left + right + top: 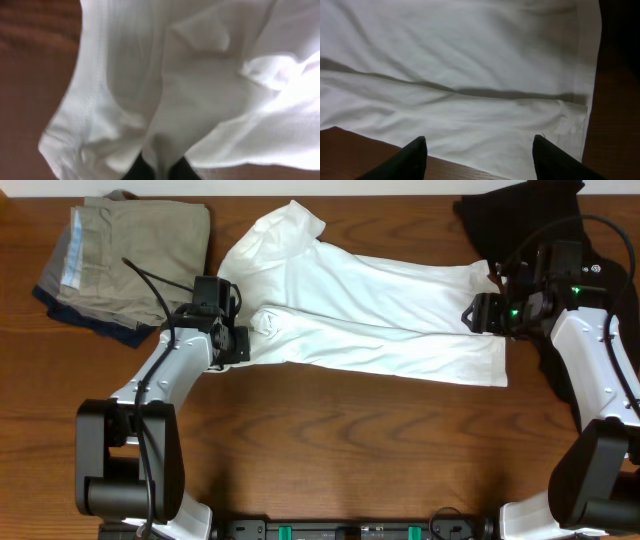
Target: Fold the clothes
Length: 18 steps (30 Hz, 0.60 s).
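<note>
Your white cotton T-shirt [390, 320] lies across the middle of the brown desk [330, 450]. Your left gripper [159, 171] pinches its bunched end tight. Your right gripper [479, 145] is open over the hem: grab there, then lift both ends together.

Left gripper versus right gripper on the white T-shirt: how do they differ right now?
The left gripper is shut, pinching bunched fabric of the white short-sleeved cotton T-shirt; the right gripper is open and grips nothing. The left gripper is at the shirt's sleeve end, the right gripper at its hemmed end. Both have black fingers and are at the same shirt on the brown wooden table.
</note>
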Tool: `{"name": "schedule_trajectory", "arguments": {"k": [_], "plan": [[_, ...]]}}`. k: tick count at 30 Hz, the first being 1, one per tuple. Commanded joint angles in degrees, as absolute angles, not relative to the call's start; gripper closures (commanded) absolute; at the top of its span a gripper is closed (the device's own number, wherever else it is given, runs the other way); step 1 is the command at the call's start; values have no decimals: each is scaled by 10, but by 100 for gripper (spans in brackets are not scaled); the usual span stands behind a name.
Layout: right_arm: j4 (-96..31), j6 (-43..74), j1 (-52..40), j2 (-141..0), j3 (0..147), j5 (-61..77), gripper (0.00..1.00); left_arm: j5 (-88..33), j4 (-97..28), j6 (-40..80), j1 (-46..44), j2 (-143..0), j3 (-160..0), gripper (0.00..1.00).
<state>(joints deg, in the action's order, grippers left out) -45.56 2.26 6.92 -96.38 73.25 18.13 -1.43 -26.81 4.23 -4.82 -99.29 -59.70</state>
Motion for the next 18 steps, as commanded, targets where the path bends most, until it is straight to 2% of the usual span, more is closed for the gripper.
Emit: {"name": "schedule_trajectory", "arguments": {"k": [1, 11, 12, 13, 14, 15, 18], "plan": [[-455, 12, 66, -959, 738, 183, 34, 13, -253, 39, -48, -998, -598, 94], [-453, 12, 66, -959, 738, 183, 35, 163, -152, -3, -48, -1031, -598, 93], [-453, 12, 66, -959, 738, 183, 35, 165, -147, -3, -48, -1039, -598, 75], [-454, 12, 66, -959, 738, 183, 35, 164, -145, -2, -48, -1044, -598, 44], [-454, 12, 66, -959, 738, 183, 35, 164, -147, -2, -48, -1046, -598, 18], [-455, 12, 66, -959, 738, 183, 35, 164, -154, -2, -48, -1047, -598, 2], [-456, 12, 66, -959, 738, 183, 35, 164, -186, 17, -47, -1037, -602, 2]]}}
